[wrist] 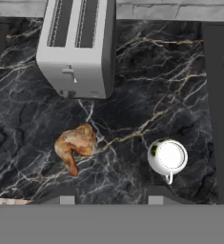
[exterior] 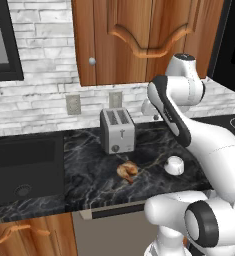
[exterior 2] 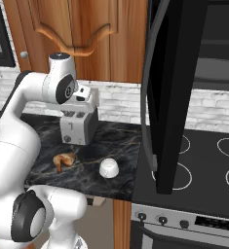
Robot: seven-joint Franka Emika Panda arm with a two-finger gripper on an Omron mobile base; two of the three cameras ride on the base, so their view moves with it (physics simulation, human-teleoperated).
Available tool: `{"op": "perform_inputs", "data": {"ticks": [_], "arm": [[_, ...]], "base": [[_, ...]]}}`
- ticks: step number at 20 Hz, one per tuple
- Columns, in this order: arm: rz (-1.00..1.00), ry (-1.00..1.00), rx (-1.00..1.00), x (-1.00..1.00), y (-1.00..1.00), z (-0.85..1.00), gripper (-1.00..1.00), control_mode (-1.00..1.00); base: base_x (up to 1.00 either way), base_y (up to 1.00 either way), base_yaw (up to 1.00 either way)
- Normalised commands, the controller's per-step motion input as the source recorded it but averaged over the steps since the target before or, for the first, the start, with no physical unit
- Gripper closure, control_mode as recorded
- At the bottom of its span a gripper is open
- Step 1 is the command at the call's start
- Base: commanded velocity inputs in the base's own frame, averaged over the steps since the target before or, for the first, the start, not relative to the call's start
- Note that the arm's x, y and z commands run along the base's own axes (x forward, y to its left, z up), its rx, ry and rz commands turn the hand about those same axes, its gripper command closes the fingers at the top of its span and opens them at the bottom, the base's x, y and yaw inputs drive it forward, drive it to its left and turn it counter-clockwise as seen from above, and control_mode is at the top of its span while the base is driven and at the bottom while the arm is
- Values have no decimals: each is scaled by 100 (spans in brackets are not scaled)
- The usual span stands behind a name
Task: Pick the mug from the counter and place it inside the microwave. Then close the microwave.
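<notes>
The mug (exterior: pixel 174 165) (exterior 2: pixel 109 168) (wrist: pixel 168 156) is a small squat white cup standing upright on the black marble counter (exterior: pixel 89 172) (exterior 2: pixel 123 141) (wrist: pixel 132 105), close to the stovetop edge. My gripper (wrist: pixel 111 196) hangs high above the counter, looking straight down, open with nothing between its fingertips. The mug lies below and just to the right of the right fingertip (wrist: pixel 156 196). In the right base view the hand (exterior 2: pixel 83 100) is up in front of the toaster. The microwave (exterior 2: pixel 218 53) hangs above the stove, its dark glass door (exterior 2: pixel 167 97) swung wide open.
A silver two-slot toaster (exterior: pixel 117 131) (exterior 2: pixel 78 127) (wrist: pixel 77 47) stands at the back of the counter. A roasted chicken leg (exterior: pixel 127 170) (exterior 2: pixel 64 159) (wrist: pixel 75 145) lies left of the mug. The black stovetop (exterior 2: pixel 203 165) (wrist: pixel 218 105) is to the right, a sink (exterior: pixel 24 165) to the left.
</notes>
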Motion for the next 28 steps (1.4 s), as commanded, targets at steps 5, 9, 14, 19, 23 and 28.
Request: {"op": "perform_inputs", "data": {"ticks": [5,9,14,19,23,28], "arm": [[0,10,0,0,0,-28,-100,-100],[0,9,-1,0,0,-67,-100,-100],[0,4,-2,0,-5,-60,-100,-100],[0,3,-5,0,-23,-24,-100,-100],[-3,1,-1,0,-42,-12,-100,-100],[-5,5,0,-2,-57,-15,-100,-100]], "base": [[0,0,0],[0,0,0],[0,0,0],[0,0,0],[0,0,0],[0,0,0]]}}
